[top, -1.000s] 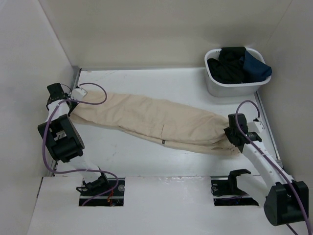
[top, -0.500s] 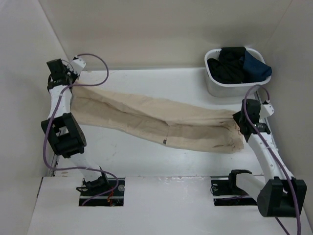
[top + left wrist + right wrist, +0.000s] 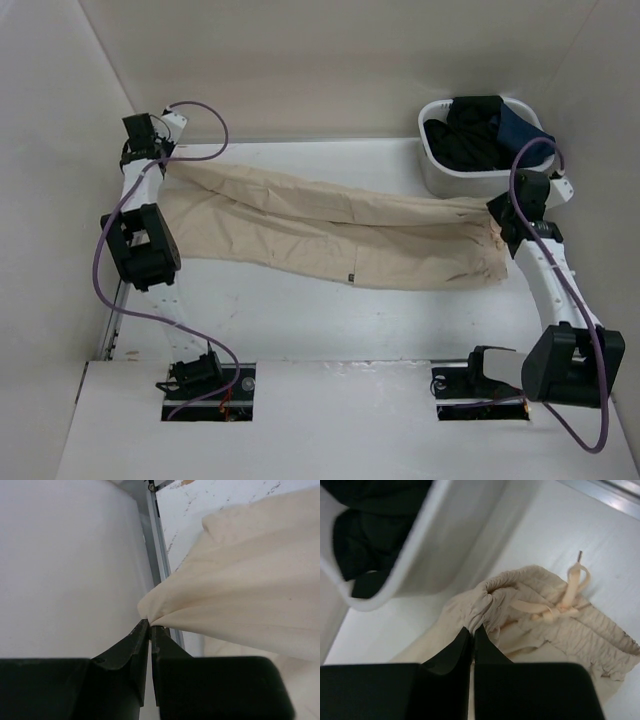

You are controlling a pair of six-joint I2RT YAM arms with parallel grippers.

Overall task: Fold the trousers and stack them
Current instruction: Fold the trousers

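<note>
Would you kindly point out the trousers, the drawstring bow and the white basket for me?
trousers [image 3: 300, 235]: top external view, middle of the legs.
drawstring bow [image 3: 554, 611]: right wrist view, on the knot.
white basket [image 3: 460, 183]: top external view, front wall.

Readable text: none in any view.
Mark on trousers [image 3: 300, 215]: a small dark tag [image 3: 352, 277] at the near leg's edge, its lettering too small to make out.
Brands, numbers, signs: none legible.
</note>
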